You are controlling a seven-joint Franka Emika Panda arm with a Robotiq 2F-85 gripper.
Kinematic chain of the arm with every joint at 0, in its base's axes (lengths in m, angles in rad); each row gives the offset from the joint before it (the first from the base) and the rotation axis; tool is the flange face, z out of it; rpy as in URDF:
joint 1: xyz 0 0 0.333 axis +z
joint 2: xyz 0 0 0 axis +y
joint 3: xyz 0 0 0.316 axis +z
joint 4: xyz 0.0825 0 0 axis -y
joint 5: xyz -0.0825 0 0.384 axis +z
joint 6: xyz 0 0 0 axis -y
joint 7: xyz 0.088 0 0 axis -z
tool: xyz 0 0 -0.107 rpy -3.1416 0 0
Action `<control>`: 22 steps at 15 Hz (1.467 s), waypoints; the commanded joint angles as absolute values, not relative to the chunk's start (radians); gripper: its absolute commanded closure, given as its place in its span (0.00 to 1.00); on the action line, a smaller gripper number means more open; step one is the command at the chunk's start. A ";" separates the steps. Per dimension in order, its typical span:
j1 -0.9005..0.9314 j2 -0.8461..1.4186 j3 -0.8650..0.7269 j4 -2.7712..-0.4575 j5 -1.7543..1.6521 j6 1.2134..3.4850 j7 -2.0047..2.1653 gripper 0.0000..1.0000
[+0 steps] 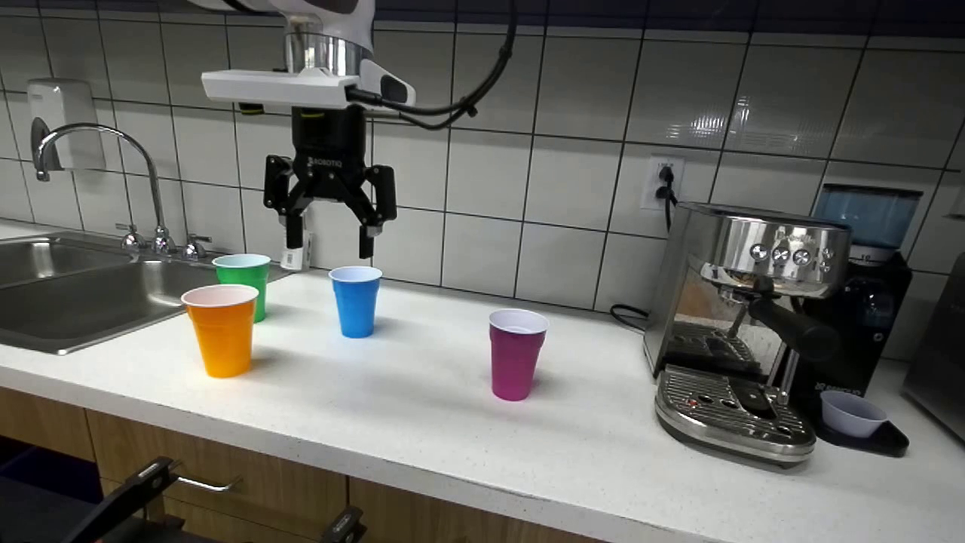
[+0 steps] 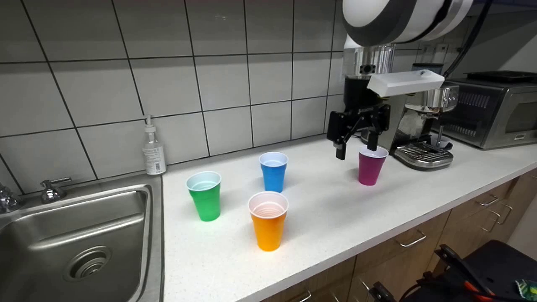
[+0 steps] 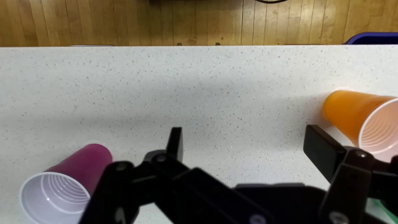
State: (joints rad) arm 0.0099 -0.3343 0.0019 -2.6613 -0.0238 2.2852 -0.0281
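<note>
Standing upright on the white counter (image 1: 407, 407), the blue cup (image 1: 356, 305) was set toward the far side, with the orange cup (image 1: 224, 339) nearer the front edge. The green cup (image 2: 207, 201) stood left of both, closer to the sink (image 2: 126, 222), and the purple cup (image 1: 514, 362) stood well apart on the right; these were upright too. My pincer (image 1: 330, 240) hung above the counter, pointing down, spread wide and clear of all four cups. From my wrist I saw the purple cup beside one finger (image 3: 176, 143) and the orange cup partly covered by the other, while the green cup was only a sliver in the corner. Which cup was nearest to me I could not tell.

A tap (image 1: 154, 181) rose behind the sink, and a soap bottle (image 2: 154, 155) stood at the sink's far right corner. Right of the purple cup sat a coffee machine (image 1: 709, 324), with a microwave (image 2: 488, 121) farther right. A tiled wall (image 1: 482, 181) ran along the far side, and wooden drawers (image 2: 394, 256) sat below the near edge.
</note>
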 commanded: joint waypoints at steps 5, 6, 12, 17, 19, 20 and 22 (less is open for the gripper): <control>0.045 -0.230 0.032 -2.601 -0.013 2.345 -0.017 0.00; 0.054 -0.223 0.038 -2.598 -0.008 2.349 -0.018 0.00; 0.105 -0.195 0.063 -2.583 0.041 2.366 -0.024 0.00; 0.130 -0.150 0.087 -2.560 0.071 2.401 -0.007 0.00; 0.137 -0.122 0.094 -2.549 0.081 2.418 -0.003 0.00; 0.140 -0.106 0.099 -2.544 0.082 2.431 0.001 0.00; 0.144 -0.076 0.109 -2.530 0.082 2.453 0.011 0.00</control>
